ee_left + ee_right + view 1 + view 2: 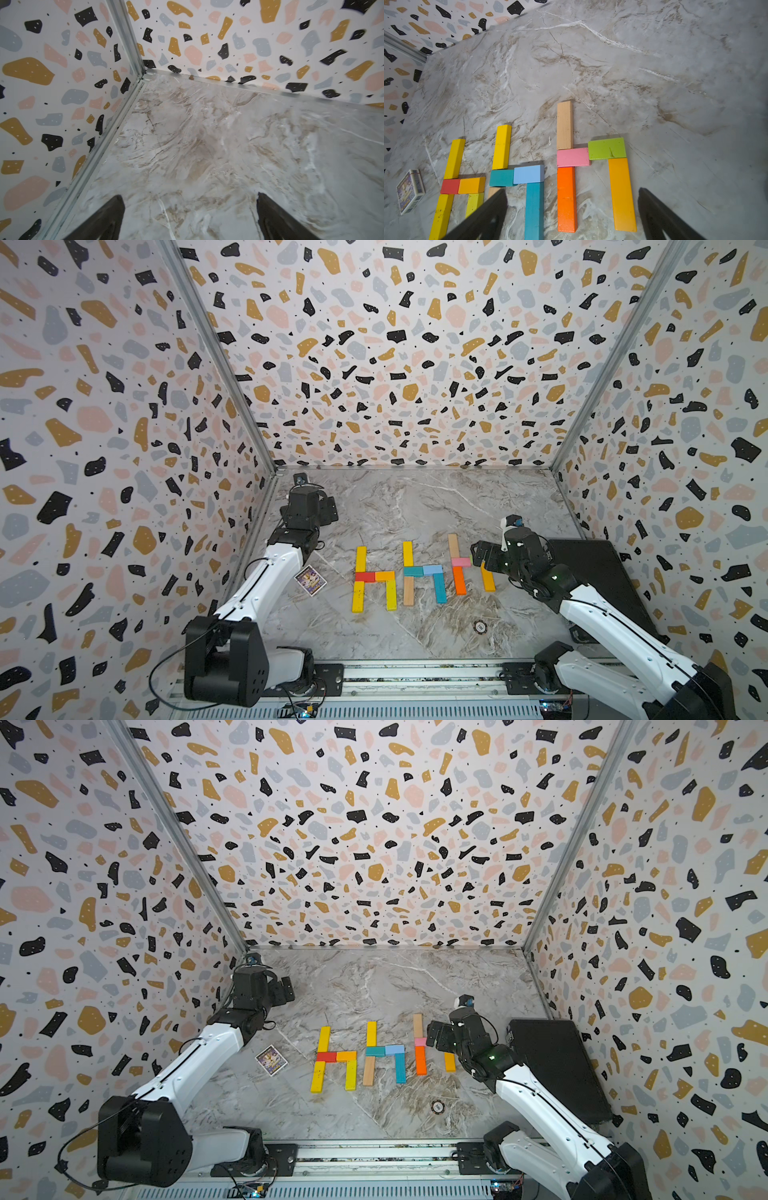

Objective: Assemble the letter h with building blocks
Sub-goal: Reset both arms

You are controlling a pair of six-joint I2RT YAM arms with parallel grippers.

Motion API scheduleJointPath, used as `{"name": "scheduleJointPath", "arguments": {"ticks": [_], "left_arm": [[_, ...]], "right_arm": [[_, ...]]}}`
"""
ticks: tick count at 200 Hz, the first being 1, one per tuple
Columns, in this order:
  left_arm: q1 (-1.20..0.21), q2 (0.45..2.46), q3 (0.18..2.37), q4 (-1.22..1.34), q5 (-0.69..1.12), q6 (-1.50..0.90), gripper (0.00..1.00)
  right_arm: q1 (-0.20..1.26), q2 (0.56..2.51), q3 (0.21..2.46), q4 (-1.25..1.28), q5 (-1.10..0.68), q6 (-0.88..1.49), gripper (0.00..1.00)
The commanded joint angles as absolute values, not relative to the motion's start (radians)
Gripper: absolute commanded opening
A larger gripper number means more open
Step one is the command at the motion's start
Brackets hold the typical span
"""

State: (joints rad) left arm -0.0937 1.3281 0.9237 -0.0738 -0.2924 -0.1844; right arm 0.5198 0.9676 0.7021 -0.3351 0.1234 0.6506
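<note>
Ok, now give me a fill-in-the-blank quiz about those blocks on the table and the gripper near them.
1. The blocks spell the letter h ___ times.
2. The pink block touches a ___ block that tops the amber bar.
3. The right gripper hovers with its jaws ___, holding nothing.

Missing words: three; green; open.
</note>
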Motion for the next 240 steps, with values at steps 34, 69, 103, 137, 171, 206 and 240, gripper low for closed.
{"name": "scheduleJointPath", "arguments": {"ticks": [34, 69, 103, 137, 171, 206, 240], "left_arm": [[-0.03, 1.507, 0.8, 0.098, -0.298, -0.02, 0.99], [-0.021, 1.531, 0.621, 0.379, -0.237, -0.027, 0.99], [-0.008, 1.495, 0.496, 0.564, -0.225, -0.04, 0.99], [-0.006, 1.472, 0.392, 0.728, -0.24, -0.055, 0.99], [-0.012, 1.443, 0.329, 0.792, -0.339, -0.096, 0.99], [0.002, 1.481, 0.315, 0.836, -0.321, -0.104, 0.99], [0.011, 1.485, 0.303, 0.88, -0.31, -0.106, 0.99]], "right_arm": [[0.517, 0.926, 0.688, -0.313, 0.136, 0.652, 0.99], [0.517, 0.913, 0.667, -0.287, 0.161, 0.65, 0.99], [0.517, 0.917, 0.655, -0.263, 0.176, 0.645, 0.99], [0.517, 0.916, 0.652, -0.256, 0.214, 0.617, 0.99], [0.517, 0.913, 0.646, -0.262, 0.275, 0.643, 0.99], [0.515, 0.929, 0.649, -0.279, 0.392, 0.642, 1.0], [0.513, 0.962, 0.666, -0.259, 0.536, 0.523, 0.99]]}}
